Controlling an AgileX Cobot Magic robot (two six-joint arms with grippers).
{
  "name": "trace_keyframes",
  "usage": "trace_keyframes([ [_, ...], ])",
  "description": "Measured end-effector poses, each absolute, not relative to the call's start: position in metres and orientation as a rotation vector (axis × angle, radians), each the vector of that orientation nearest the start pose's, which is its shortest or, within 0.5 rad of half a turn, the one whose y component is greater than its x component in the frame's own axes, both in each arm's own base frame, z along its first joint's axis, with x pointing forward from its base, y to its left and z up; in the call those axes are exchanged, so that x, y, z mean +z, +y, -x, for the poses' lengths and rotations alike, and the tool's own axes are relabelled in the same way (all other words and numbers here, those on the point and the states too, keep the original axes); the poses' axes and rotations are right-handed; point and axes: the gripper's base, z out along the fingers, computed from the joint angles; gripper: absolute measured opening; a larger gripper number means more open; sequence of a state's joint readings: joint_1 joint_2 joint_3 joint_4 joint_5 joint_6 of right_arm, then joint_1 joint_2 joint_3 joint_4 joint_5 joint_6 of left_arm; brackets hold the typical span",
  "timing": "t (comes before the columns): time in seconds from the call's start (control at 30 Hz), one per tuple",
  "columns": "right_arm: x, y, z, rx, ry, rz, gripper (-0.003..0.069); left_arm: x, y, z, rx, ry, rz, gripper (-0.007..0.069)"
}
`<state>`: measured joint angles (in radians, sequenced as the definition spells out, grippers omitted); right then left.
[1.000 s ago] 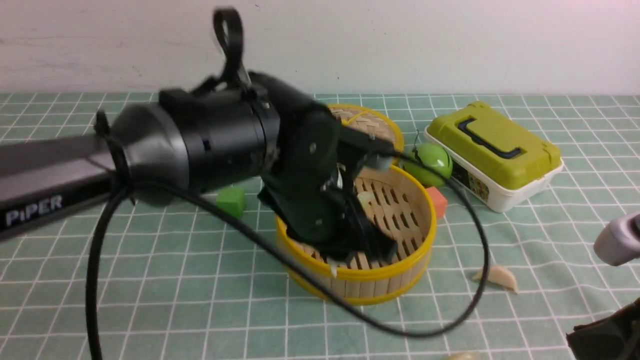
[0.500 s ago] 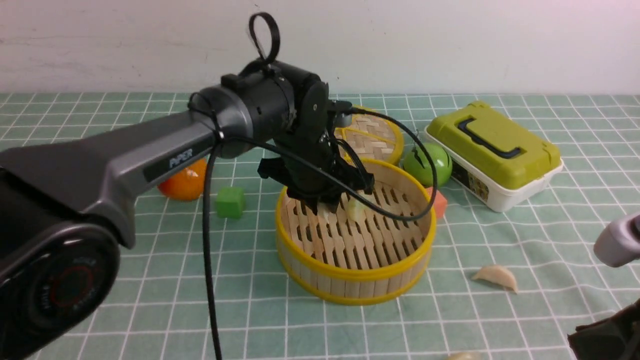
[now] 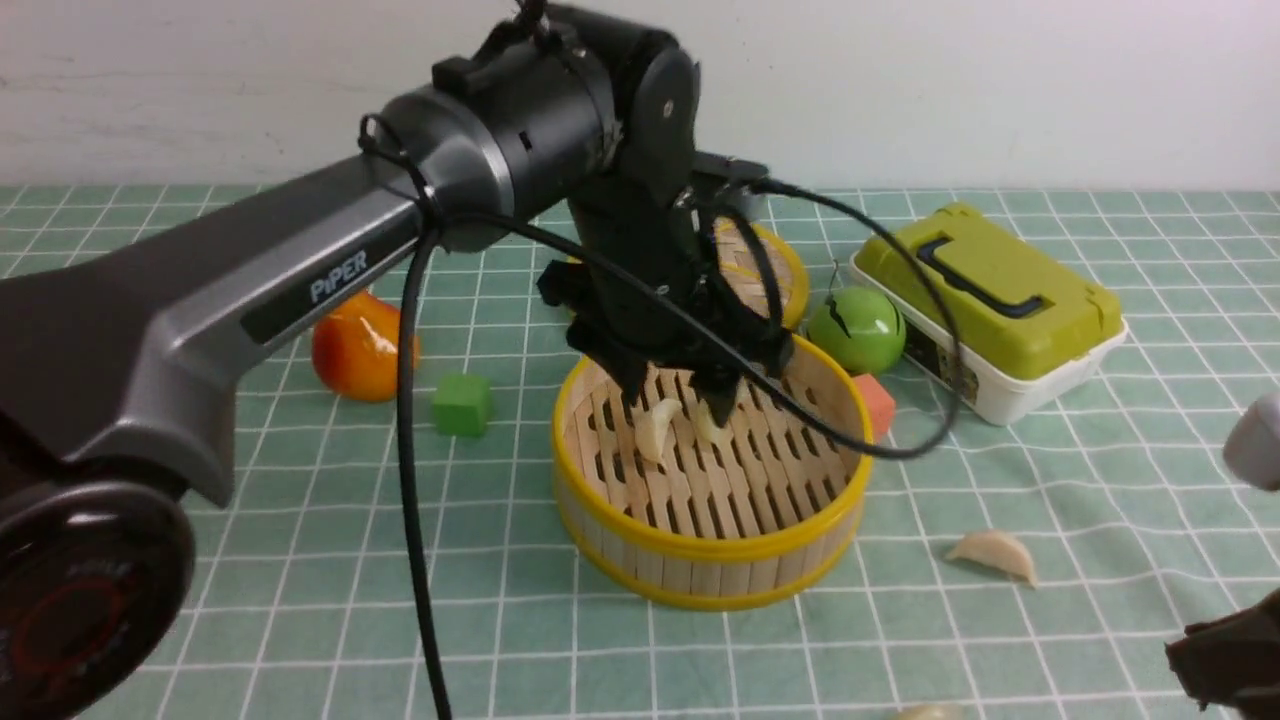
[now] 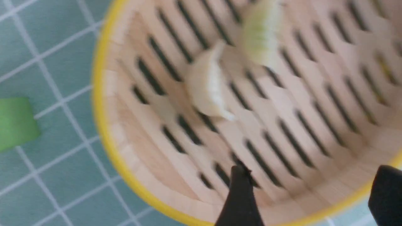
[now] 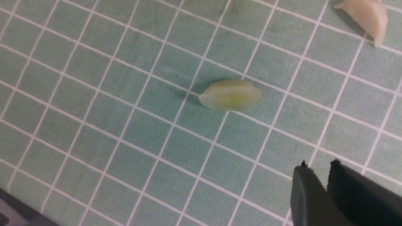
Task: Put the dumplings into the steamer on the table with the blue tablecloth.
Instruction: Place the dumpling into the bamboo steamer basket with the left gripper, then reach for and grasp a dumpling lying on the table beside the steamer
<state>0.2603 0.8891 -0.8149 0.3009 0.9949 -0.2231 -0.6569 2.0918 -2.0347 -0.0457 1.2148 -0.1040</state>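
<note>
The round bamboo steamer [image 3: 700,560] stands mid-table on the blue tablecloth [image 3: 300,560]. My left gripper [image 3: 678,395] hangs open just above its slatted floor, with nothing between its fingers [image 4: 240,188]. Under it are two dumplings, a cream one [image 3: 655,425] [image 4: 207,91] and a greenish one [image 3: 712,428] [image 4: 260,40]. My right gripper [image 5: 319,166] is at the near right edge, its jaws only slightly apart and empty. It hovers to the right of a pale green dumpling [image 5: 230,95] on the cloth. Another cream dumpling [image 3: 993,555] [image 5: 366,15] lies right of the steamer.
Behind the steamer lie its woven lid [image 3: 765,270], a green apple [image 3: 855,330] and an orange-red cube [image 3: 877,403]. A green-lidded box [image 3: 985,300] sits at the back right. An orange fruit [image 3: 360,345] and a green cube [image 3: 461,403] are to the left. My left arm's black cable loops over the steamer.
My left arm has swung back from the camera and risen above the steamer. Its jaws have opened and the cream dumpling now lies free in the steamer. The right gripper barely moved.
</note>
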Motion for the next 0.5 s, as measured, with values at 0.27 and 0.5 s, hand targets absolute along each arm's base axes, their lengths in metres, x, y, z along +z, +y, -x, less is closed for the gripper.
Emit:
trace_keyframes([
  [0.27,0.363,0.043,-0.102,0.305,2.324,0.427,0.0115,0.278,-0.367,-0.258,-0.355,2.597,-1.255,0.0486],
  [0.5,0.367,0.026,-0.081,0.192,2.312,0.319,0.0125,0.226,-0.399,-0.228,-0.305,2.615,-1.428,0.0486],
])
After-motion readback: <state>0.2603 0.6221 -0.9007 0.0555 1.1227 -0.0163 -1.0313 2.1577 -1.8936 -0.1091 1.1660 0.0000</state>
